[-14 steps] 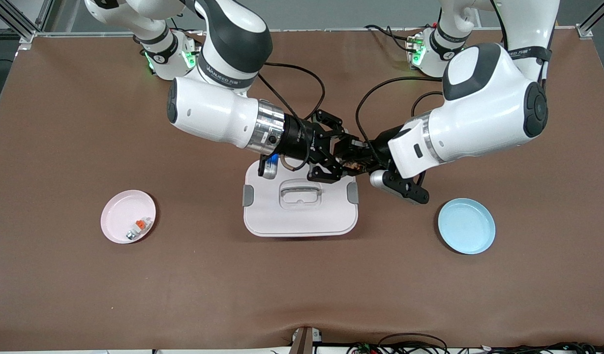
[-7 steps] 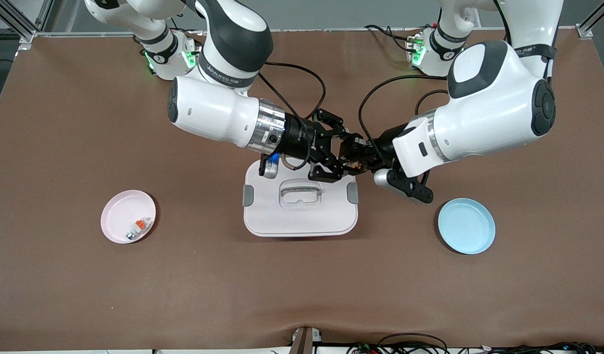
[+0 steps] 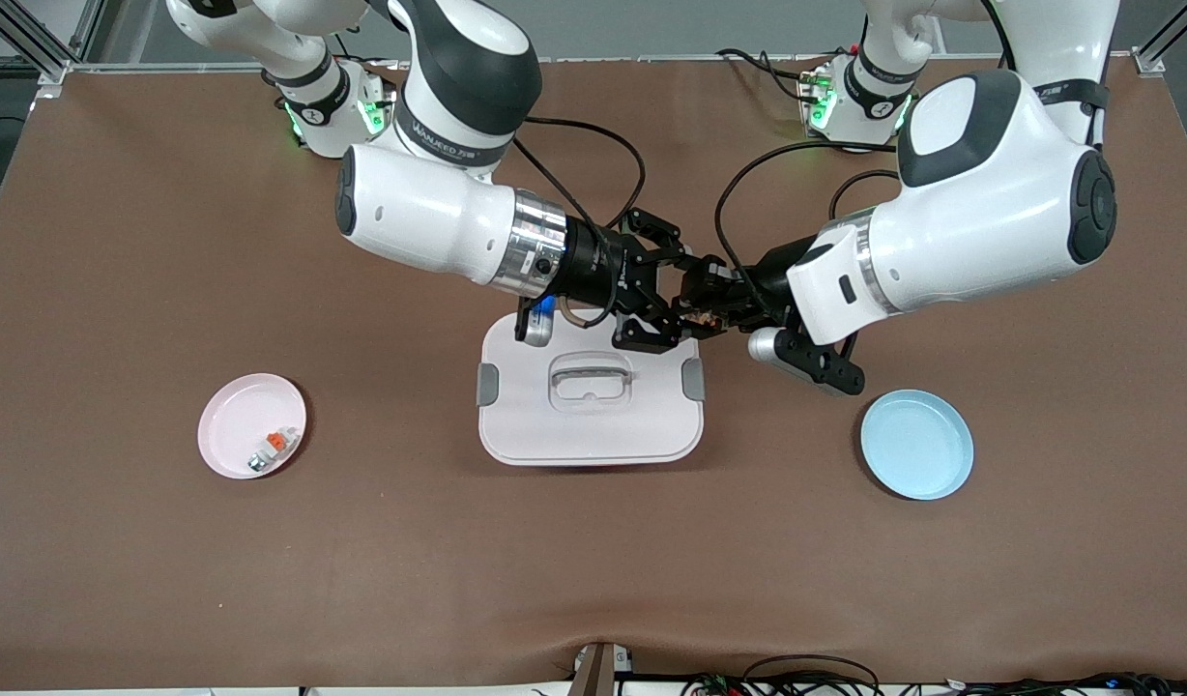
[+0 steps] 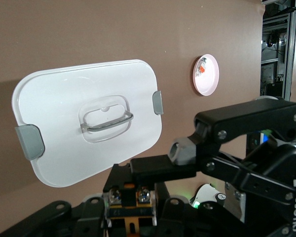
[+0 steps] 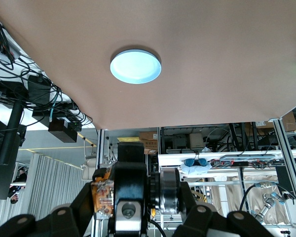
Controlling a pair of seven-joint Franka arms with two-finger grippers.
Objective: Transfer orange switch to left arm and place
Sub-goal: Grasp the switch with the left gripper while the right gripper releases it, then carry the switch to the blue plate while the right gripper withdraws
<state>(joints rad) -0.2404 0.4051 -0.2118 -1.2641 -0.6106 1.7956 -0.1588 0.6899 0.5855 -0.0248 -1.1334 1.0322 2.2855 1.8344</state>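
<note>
Both grippers shifted slightly up-frame since earlier, right gripper [image 3: 679, 307] pinching the orange switch [image 3: 696, 318] above the box [image 3: 590, 416], left gripper [image 3: 698, 302] jaws unclear.

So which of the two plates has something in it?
The pink plate, toward the right arm's end: a small switch lies in it. The blue plate holds nothing.

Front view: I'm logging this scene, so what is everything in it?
box: one, white with grey clasps, table's middle.
orange switch: one, black and orange-brown, between both end effectors above the box's edge nearest the bases.
pink plate: one, toward the right arm's end.
translucent switch: one, orange top, on the pink plate.
blue plate: one, toward the left arm's end.
right end effector: black, shut.
left end effector: black, meets the right one.
</note>
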